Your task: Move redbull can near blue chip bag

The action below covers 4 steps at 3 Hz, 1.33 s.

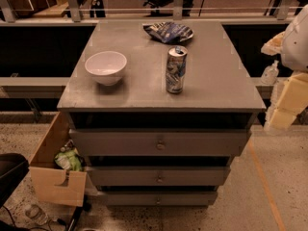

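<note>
Closest in, at the right edge of the view, hangs the robot's arm (291, 88), pale and blocky. Its jaws seem to be the two cream parts, one upper and one lower, off the table's (216, 88) right side near the front corner and touching nothing. They are wide open.

Well to the left of the jaws, the redbull can (176, 70) stands upright on the table, toward the front edge. Beyond the can and far from the jaws, the blue chip bag (167, 32) lies crumpled at the far edge. Can and bag are apart, not touching. Further left than the can sits a white bowl (106, 67), the thing farthest from the jaws.

By my reading, the task has not started and the step in hand is the reach for the can. To do it well, the jaws should come in over the right edge of the table, level, and meet the can from its near side at mid-height. One jaw should pass on each side before closing. The can is tall and slim, so a glancing touch could tip it, and a centred approach matters more than speed. Thin metal wants a modest squeeze. The top looks opened, so keeping the can upright is prudent. The carry then runs away from the jaws' present place, toward the far edge. The can should be set down just beside the bag, not on its foil.
</note>
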Tool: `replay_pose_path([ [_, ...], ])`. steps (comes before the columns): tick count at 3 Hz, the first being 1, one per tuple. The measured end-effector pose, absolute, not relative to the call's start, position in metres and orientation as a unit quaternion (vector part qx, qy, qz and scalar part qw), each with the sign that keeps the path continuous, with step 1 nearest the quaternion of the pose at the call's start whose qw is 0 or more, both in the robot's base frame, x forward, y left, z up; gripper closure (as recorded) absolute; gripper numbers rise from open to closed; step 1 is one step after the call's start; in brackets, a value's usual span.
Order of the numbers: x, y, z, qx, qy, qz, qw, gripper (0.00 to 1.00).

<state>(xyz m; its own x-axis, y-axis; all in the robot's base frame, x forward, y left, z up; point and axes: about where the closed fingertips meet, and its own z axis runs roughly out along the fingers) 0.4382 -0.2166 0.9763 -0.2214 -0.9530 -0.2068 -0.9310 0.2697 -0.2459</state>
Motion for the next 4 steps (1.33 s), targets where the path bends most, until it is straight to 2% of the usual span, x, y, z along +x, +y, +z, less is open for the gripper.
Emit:
replay_pose_path([
  [1, 0.438, -0.217, 0.976, -0.603, 0.781, -0.035, 0.159, 0.00],
  [2, 0.456, -0.210, 0.976, -0.598, 0.775, -0.015, 0.206, 0.00],
  [3, 0.501, -0.204, 0.973, -0.582, 0.752, 0.036, 0.306, 0.00],
  [4, 0.530, -0.198, 0.967, -0.565, 0.734, 0.079, 0.369, 0.00],
])
